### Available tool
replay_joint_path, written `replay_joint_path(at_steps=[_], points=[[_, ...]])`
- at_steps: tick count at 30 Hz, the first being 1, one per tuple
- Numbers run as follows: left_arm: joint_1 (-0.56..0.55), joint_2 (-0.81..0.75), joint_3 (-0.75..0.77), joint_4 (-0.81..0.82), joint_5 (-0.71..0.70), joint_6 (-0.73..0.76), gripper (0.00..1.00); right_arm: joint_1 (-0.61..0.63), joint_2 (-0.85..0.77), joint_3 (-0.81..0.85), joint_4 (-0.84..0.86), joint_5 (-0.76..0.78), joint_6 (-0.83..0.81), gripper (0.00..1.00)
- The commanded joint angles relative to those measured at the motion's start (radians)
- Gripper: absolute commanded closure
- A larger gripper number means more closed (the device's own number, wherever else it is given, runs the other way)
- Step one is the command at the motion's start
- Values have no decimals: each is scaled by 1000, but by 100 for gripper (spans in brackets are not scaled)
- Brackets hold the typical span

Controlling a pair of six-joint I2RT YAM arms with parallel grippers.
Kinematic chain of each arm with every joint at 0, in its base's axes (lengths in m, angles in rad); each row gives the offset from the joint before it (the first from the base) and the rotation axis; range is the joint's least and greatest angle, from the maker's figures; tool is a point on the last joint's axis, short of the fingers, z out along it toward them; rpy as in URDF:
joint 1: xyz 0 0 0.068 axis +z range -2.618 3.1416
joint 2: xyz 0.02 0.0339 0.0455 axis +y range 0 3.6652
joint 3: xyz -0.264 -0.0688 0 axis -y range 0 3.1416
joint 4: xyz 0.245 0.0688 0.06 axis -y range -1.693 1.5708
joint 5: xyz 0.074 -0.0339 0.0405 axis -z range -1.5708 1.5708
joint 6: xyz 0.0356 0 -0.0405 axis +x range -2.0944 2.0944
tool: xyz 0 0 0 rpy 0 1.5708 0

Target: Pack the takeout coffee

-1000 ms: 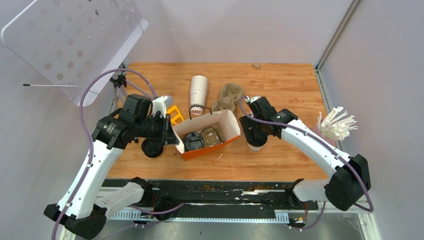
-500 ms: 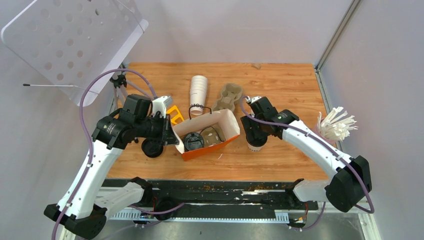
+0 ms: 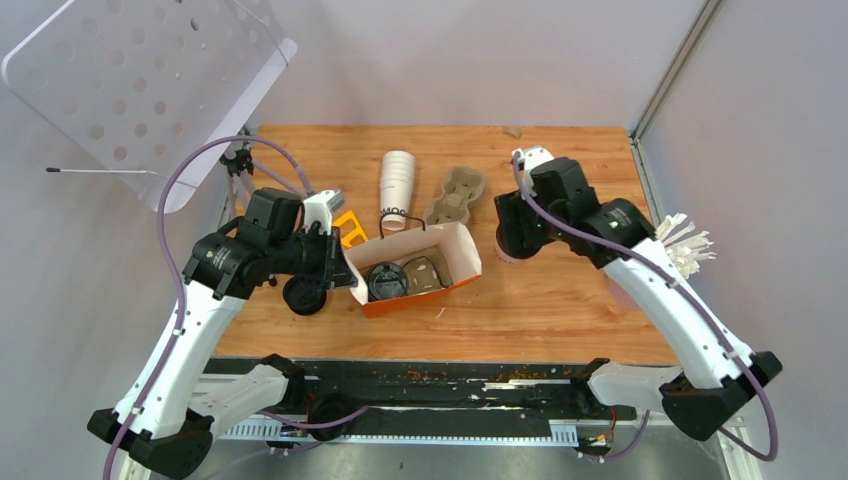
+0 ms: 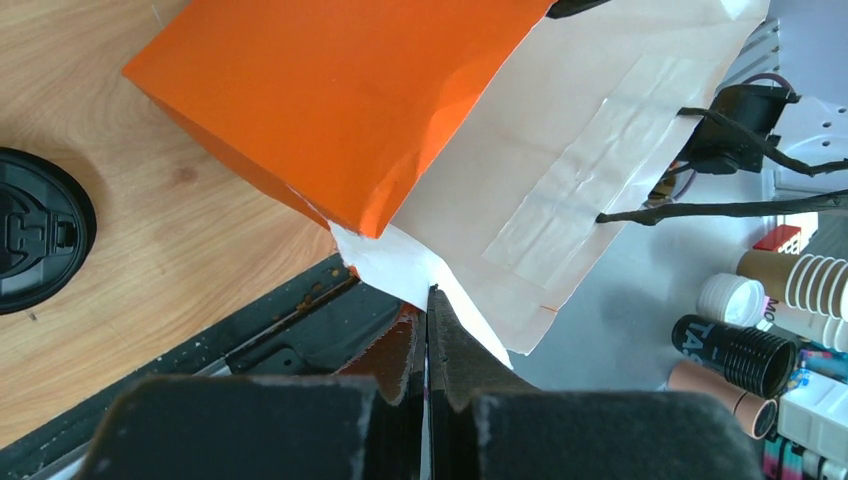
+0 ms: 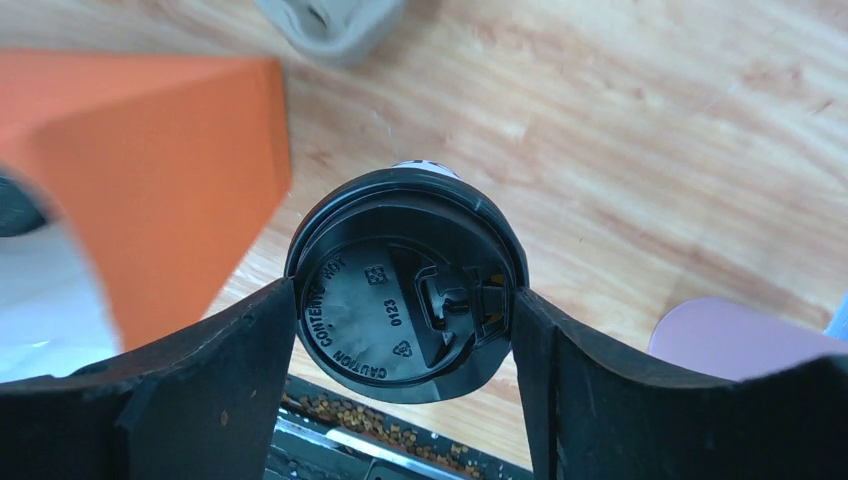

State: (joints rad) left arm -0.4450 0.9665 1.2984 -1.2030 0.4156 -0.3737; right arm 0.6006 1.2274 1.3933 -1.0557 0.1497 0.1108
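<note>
1. My left gripper is clenched on the near-left corner of the orange bag, pinching the paper lip so the mouth gapes. If that thin lip tears or slips out, I judge the mouth would sag shut.
2. At 9 o'clock of the bag, a loose black lid lies flat on the table, off my likely route.
3. The bag already holds a lidded cup in its left half. Free room looks to be toward its 3 o'clock end, beside something dark I can't make out.
4. At 3 o'clock of the bag, my right gripper is grasping the takeout coffee, fingers pressed against both sides of the lid. It seems lifted off the wood. A hold this high could pop the lid or let the cup tilt and spill.
5. The bag's right wall stands between cup and opening. Coming in low would clip and crumple it.
6. Farther out, around 12 o'clock, a pulp carrier and a stack of cups sit behind the bag, clear of the path.
</note>
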Motion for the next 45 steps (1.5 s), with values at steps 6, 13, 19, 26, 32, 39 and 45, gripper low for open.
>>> replay_joint_path(at_steps=[6, 13, 19, 26, 32, 39, 45], points=[[-3, 5, 14, 69, -2, 43, 98, -2, -92, 330, -77, -84, -60, 31], [-3, 21, 14, 88, -19, 39, 97, 3, -115, 441, 18, -239, -37, 32], [-3, 15, -5, 97, -27, 50, 97, 27, -150, 366, 136, -390, -26, 31], [-3, 11, -3, 111, -32, 45, 97, 56, -174, 256, 223, -437, 17, 31], [-3, 22, 5, 107, -41, 48, 97, 144, -184, 146, 267, -452, -1, 32], [-3, 41, 20, 153, -43, 39, 97, 341, -136, 136, 244, -247, -175, 31], [-3, 71, 61, 156, -74, 57, 90, 452, -80, 165, 185, -162, -300, 32]])
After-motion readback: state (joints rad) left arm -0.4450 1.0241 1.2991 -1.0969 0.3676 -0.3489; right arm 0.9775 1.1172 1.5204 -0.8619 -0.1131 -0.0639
